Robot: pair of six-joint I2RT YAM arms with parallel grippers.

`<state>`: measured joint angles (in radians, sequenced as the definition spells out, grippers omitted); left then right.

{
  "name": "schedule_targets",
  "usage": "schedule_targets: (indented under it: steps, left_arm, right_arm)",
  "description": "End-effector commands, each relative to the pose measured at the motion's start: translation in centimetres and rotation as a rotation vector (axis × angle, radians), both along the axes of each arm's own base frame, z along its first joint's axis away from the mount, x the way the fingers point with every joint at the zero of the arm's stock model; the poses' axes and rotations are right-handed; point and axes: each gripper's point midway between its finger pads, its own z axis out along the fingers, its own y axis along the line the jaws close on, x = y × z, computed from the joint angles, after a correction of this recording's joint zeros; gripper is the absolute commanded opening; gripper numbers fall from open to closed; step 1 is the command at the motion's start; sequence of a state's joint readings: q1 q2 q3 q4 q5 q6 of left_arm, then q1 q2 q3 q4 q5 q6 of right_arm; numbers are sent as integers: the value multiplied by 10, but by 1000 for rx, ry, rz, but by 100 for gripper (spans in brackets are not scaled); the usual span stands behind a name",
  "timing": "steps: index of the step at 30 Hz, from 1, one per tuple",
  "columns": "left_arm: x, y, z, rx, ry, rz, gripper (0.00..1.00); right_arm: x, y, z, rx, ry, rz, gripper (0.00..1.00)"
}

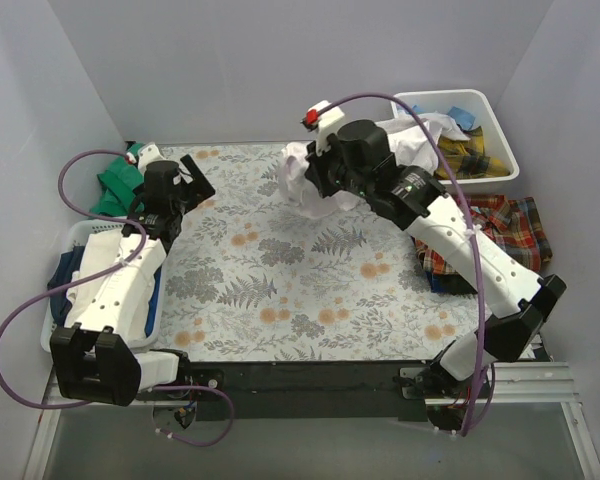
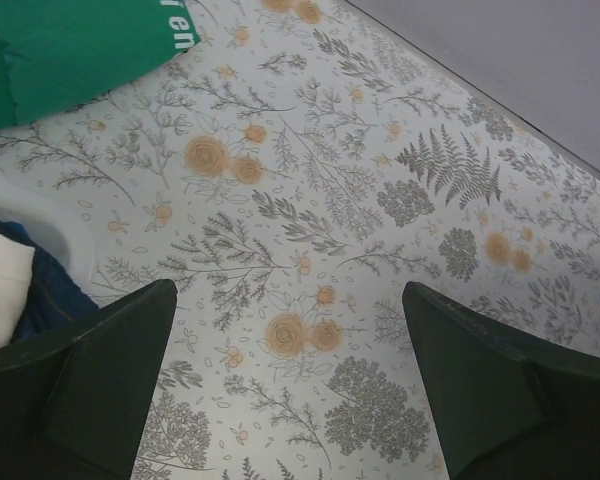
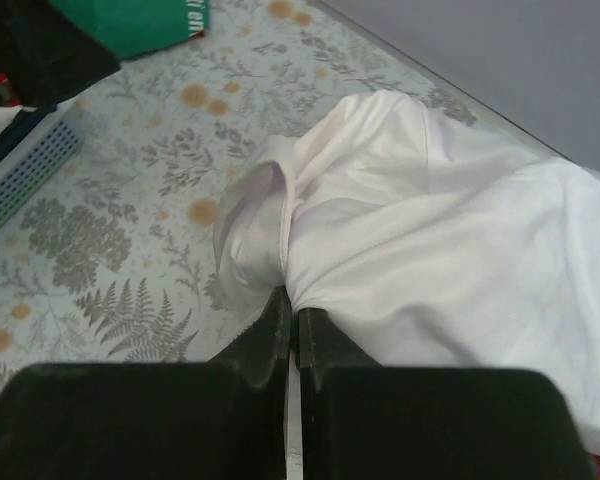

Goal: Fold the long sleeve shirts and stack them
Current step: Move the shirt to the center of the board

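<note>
The large white shirt (image 1: pixel 302 178) hangs bunched over the far middle of the floral table cover (image 1: pixel 280 285), trailing back toward the bin. My right gripper (image 1: pixel 317 172) is shut on a fold of it. In the right wrist view the black fingertips (image 3: pixel 275 318) pinch the white shirt (image 3: pixel 430 230) at its gathered edge. A red-orange-navy plaid shirt (image 1: pixel 500 232) lies crumpled at the right edge. Yellow-dark plaid cloth (image 1: pixel 477 162) and a light blue piece (image 1: pixel 460 108) sit in the bin. My left gripper (image 1: pixel 193 182) hovers open over the cover's far left, nothing between its fingers (image 2: pixel 100 370).
A white bin (image 1: pixel 501 130) stands at the back right. A pale basket (image 1: pixel 72 238) with dark blue and white clothes sits at the left edge. Green cloth (image 1: pixel 113 188) lies at the back left, also in the left wrist view as green cloth (image 2: pixel 70 50).
</note>
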<state>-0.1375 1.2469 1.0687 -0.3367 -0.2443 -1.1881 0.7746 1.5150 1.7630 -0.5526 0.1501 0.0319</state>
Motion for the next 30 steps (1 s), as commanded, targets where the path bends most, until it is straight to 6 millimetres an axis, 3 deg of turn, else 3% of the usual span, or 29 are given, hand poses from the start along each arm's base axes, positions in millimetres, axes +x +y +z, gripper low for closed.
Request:
schedule_targets:
  steps: [1, 3, 4, 7, 10, 14, 16, 17, 18, 19, 20, 21, 22, 23, 24, 25, 26, 27, 28, 30]
  left_arm:
    - [-12, 28, 34, 19, -55, 154, 98]
    - [-18, 39, 39, 24, -49, 215, 98]
    - [-22, 49, 44, 21, -61, 267, 98]
    - [-33, 71, 55, 18, -85, 362, 98]
    - [-44, 90, 69, 39, -100, 460, 98]
    - [-51, 101, 86, 51, -133, 517, 98]
    - [-49, 101, 89, 53, -140, 519, 98]
    - [-46, 99, 88, 50, -138, 502, 98]
    - [-44, 97, 88, 47, -138, 490, 98]
    - [-42, 94, 85, 41, -131, 476, 98]
    - [-38, 90, 81, 29, -130, 455, 98]
    - [-34, 83, 77, 18, -122, 410, 98]
    - [-32, 79, 73, 9, -116, 391, 98]
    - [-30, 77, 69, 4, -112, 378, 98]
    - [-29, 72, 59, 0, -89, 354, 98]
    - [-28, 70, 54, 0, -77, 339, 98]
    - [-26, 68, 52, 1, -78, 323, 98]
    - [-27, 65, 43, 2, -58, 304, 98]
    - [-26, 61, 40, -5, -51, 283, 98]
    - [-26, 56, 30, -9, -33, 253, 98]
  right_arm:
    - [-43, 58, 35, 82, -75, 212, 1]
    - [-52, 77, 41, 97, -76, 273, 1]
    - [-65, 88, 63, 133, -104, 314, 1]
    - [-86, 110, 84, 150, -157, 403, 1]
    - [-92, 113, 113, 208, -199, 413, 1]
    - [-91, 96, 134, 266, -253, 358, 1]
    - [-76, 87, 106, 231, -230, 268, 1]
    - [-74, 76, 114, 275, -235, 228, 1]
    - [-65, 72, 78, 225, -186, 191, 1]
    - [-52, 59, 66, 226, -165, 144, 1]
    - [-50, 45, 67, 282, -139, 103, 1]
    - [-46, 41, 18, 240, -50, 95, 11]
    - [-31, 22, 2, 241, -17, 28, 18]
    - [-31, 8, -12, 269, 33, -26, 23]
    - [-26, -4, -31, 251, 61, -74, 43]
    - [-21, -22, -72, 194, 118, -140, 54]
    - [-21, -35, -84, 179, 141, -194, 62]
    - [-21, -50, -102, 140, 176, -263, 81]
    - [-21, -62, -121, 103, 204, -315, 85]
    - [-21, -82, -134, 50, 219, -405, 92]
